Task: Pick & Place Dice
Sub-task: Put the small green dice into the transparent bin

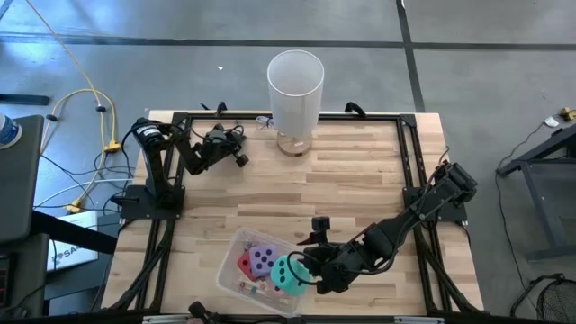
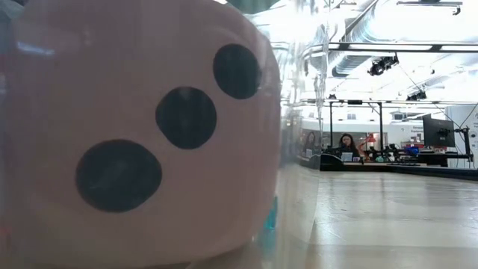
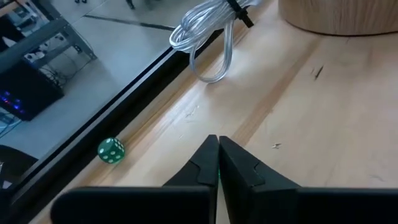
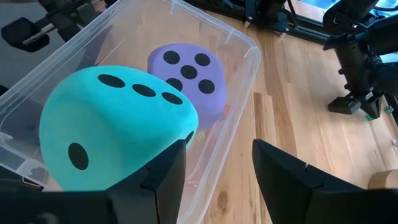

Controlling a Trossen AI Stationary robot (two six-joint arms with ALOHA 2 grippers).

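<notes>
the teal die sits high in the clear bin, at the end nearest the right arm. it rests partly on the other dice and lies clear of the right gripper. the purple die lies just behind it, five pips up. in the high view the red die shows beside the purple one. the pink die fills the low view, pressed against the bin's wall.

the right gripper's jaws are parted with nothing between them. both fingers hover well above the bin. the teal die looks released rather than held, so i judge the right arm to be waiting above it.

if it is being left there, the gripper should stay clear, so the fingers neither drag the soft foam nor hook the wall and tip the light bin. if it is to be taken, the gripper should move over and down until the die sits squarely between the pads, then close gently.

the left gripper is at the far left of the table, closed on a small green die. another small green die lies near it by the frame rail. a white lamp stands at the far edge.
</notes>
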